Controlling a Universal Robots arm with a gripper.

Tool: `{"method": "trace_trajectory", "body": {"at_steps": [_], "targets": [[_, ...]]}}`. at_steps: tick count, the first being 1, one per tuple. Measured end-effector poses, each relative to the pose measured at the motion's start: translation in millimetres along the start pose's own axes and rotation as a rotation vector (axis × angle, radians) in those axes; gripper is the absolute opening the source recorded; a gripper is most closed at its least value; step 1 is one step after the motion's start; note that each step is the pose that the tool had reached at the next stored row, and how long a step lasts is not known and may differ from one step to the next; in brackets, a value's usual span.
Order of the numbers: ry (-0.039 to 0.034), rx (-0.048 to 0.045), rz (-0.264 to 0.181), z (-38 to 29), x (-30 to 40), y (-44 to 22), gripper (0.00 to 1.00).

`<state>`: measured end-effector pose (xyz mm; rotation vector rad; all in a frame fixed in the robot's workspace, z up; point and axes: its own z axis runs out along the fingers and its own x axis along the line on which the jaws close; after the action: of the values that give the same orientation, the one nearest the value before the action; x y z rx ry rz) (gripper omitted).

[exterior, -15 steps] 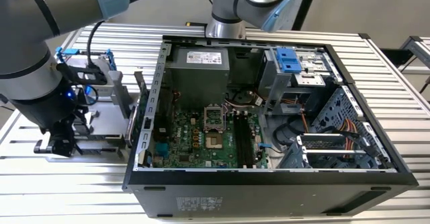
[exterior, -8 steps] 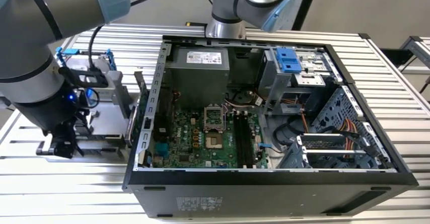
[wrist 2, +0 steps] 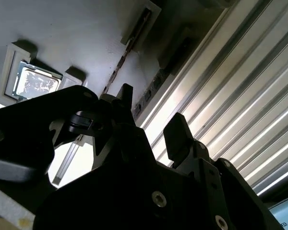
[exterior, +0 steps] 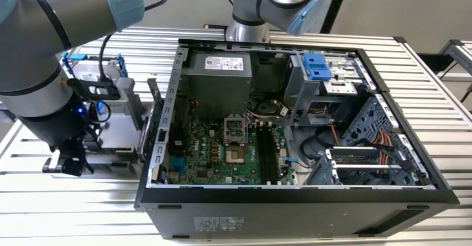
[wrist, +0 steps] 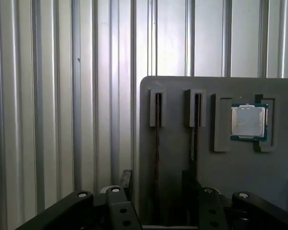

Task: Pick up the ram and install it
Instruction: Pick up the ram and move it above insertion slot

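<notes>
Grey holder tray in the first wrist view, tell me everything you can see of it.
The grey holder tray is a flat matte slab, plastic by its look, with a rounded corner, lying on the ribbed metal table. Two long narrow slots with raised collars each hold a thin dark ram stick on edge. Between two raised blocks sits a silver-lidded processor. The open gripper hangs over the slot farther from the processor.
</notes>
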<state>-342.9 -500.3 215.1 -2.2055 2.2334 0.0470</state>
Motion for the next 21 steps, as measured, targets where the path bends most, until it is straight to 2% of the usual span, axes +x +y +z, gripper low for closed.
{"method": "trace_trajectory", "body": {"at_steps": [21], "targets": [[-0.0001,0.0001,0.003,17.7,0.4,-0.3,1.00]]}}
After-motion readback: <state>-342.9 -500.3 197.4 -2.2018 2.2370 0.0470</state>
